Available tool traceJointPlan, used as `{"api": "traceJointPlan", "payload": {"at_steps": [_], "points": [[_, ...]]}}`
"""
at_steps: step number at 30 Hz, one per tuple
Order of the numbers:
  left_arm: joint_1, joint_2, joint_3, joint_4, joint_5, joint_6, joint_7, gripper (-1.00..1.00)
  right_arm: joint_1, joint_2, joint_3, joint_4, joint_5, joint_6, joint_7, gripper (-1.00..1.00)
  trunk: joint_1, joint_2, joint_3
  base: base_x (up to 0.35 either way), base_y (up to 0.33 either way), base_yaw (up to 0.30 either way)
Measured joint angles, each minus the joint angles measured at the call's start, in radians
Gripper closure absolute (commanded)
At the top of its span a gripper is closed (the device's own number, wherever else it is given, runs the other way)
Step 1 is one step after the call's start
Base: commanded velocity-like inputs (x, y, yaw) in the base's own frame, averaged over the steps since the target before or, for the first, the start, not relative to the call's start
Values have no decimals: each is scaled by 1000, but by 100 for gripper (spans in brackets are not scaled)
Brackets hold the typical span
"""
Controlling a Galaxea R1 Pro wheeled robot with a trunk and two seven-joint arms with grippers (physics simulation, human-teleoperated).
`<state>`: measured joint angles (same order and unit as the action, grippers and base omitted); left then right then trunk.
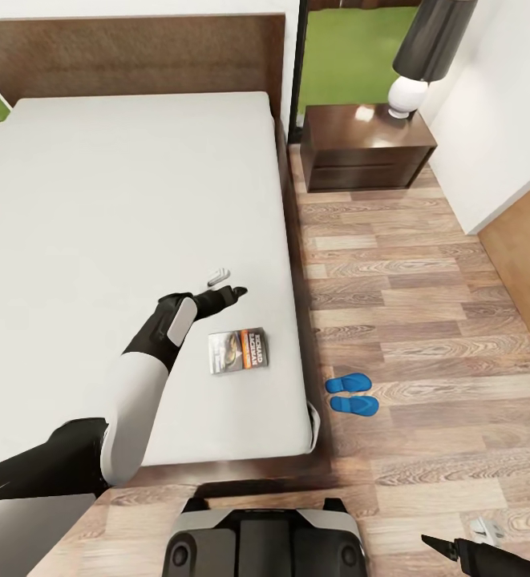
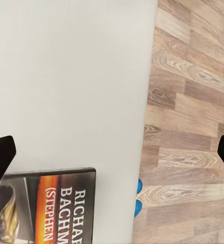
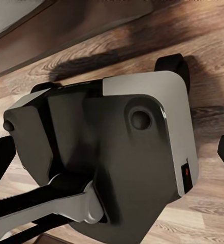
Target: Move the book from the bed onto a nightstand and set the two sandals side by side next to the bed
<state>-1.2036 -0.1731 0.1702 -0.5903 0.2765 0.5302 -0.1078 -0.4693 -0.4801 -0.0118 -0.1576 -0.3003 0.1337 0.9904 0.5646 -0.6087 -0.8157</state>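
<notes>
Head view: the book (image 1: 238, 351) lies flat on the bed (image 1: 96, 200), near the mattress's foot edge and close to its right side edge, cover up. The left pincer (image 1: 226, 287) hangs over the mattress just beyond the book, toward the headboard, and is not touching it. In the left wrist view its dark fingertips (image 2: 0, 157) sit far apart at the frame's sides, so it is released and holds nothing; the book's orange band and white lettering fill one corner there, with the mattress edge and plank floor beyond.

The two sandals (image 1: 353, 394) lie on the floor (image 1: 425, 304) just beside the bed's right edge, near its foot corner, close together and roughly parallel. The nightstand (image 1: 366, 148) stands well apart, past the headboard end, its lamp (image 1: 426, 56) at the back corner and most of its top bare.

The step in hand looks like reaching for the book. To do it well, draw the pincer back over the cover, then take the thin book by the edge nearest the bed's side, perhaps after sliding it to overhang.

The right pincer (image 1: 465, 551) is low by the robot's base (image 3: 117, 147); its tips stand apart in the right wrist view, released.
</notes>
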Motion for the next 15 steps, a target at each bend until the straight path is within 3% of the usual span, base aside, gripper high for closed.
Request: {"api": "traceJointPlan", "payload": {"at_steps": [5, 15], "points": [[0, 0, 0, 2, -1, -44, 2, -100, 0, 0, 0, 0, 0, 0, 0, -100, 19, -35, -16, 0, 0, 0], [1, 0, 1, 4, -1, -47, 1, -100, 0, 0, 0, 0, 0, 0, 0, -100, 58, -105, -47, 0, 0, 0]]}}
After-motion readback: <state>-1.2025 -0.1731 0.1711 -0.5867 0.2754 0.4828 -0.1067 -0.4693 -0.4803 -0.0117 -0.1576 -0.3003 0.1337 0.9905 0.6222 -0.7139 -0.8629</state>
